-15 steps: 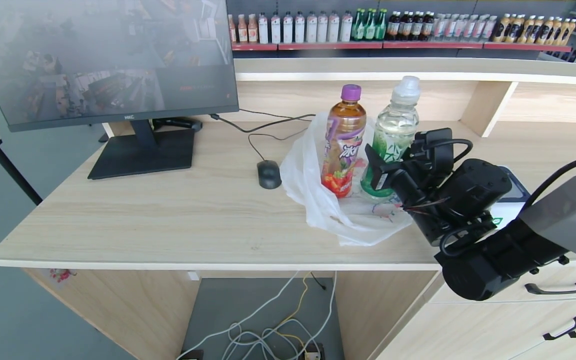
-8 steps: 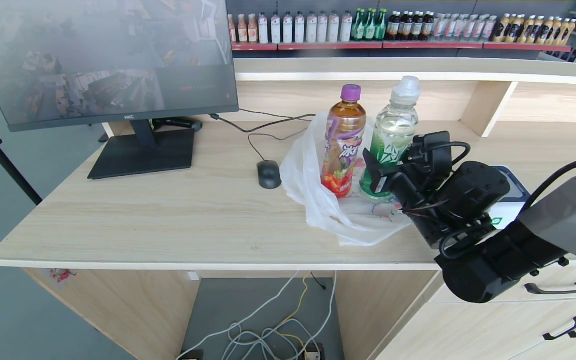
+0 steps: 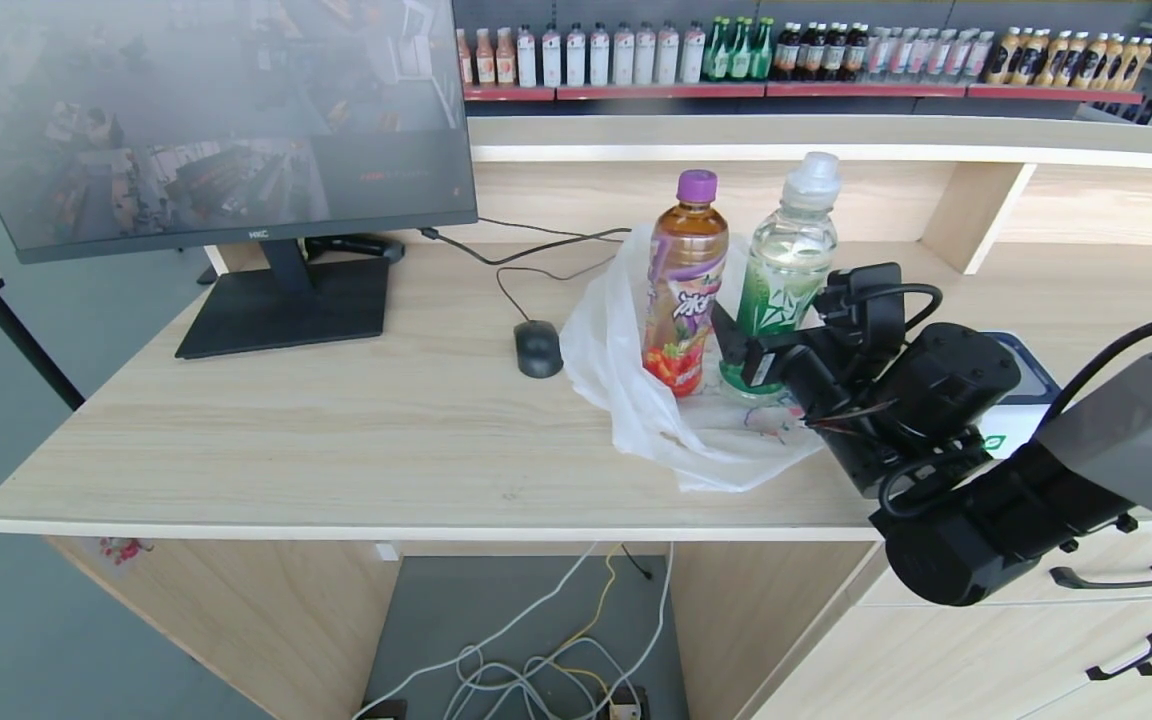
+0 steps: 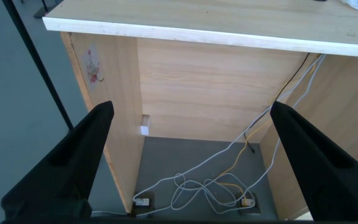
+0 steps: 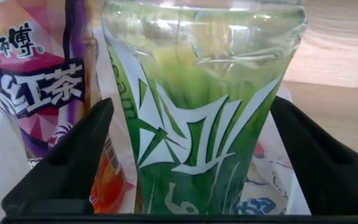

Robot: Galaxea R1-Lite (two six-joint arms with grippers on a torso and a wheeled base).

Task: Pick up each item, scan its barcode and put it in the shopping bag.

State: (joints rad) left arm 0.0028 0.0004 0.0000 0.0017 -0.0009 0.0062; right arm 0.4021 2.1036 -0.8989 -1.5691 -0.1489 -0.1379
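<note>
green bottle point(image 3: 786, 270) base behind right gripper point(image 3: 748, 352)

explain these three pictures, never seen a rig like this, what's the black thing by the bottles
This is a two-armed robot at a shop counter. The large picture comes from a camera on its head, looking down at the light wooden counter. The other two come from cameras on its wrists; the dark shapes at their edges are each hand's own fingers. On the counter: a black monitor, a black mouse, and a thin white plastic shopping bag with two bottles standing on it, an amber tea bottle with a purple cap and a clear bottle with a green label. The black thing is the right hand, open around the green-labelled bottle's lower part; nothing is lifted. The left hand is open and empty, low in front of the counter.
</note>
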